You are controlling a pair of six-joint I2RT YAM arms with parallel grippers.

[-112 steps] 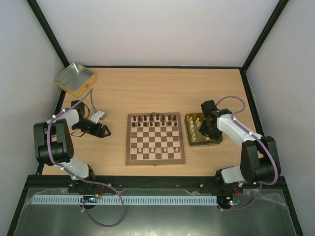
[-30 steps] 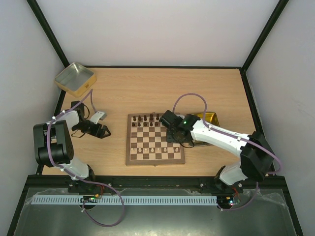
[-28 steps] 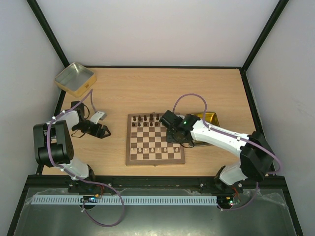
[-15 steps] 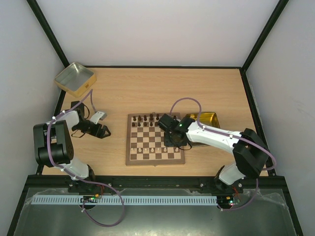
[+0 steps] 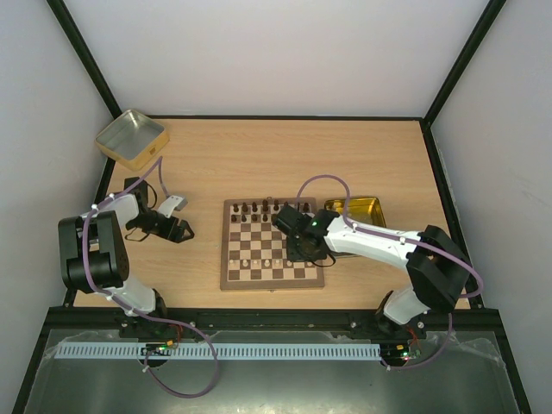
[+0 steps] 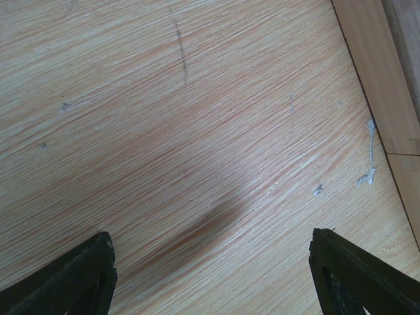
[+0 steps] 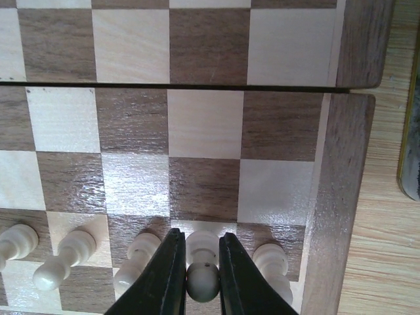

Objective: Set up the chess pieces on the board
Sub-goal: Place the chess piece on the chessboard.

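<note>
The right pincer (image 7: 200,237) is clamped on the round head of a cream pawn (image 7: 202,279), low over the board (image 7: 210,125) and in line with other cream men (image 7: 272,259). The pawn looks light, hard and smooth, so it is easily tipped; the neck under the head seems the surest hold. The left pincer (image 6: 210,262) gapes over bare surface (image 6: 197,98), holding nothing. Only the wrist view shows the grip; the top view adds dark men (image 5: 263,207) on the far rows and a tin (image 5: 366,209) beside the board
</note>
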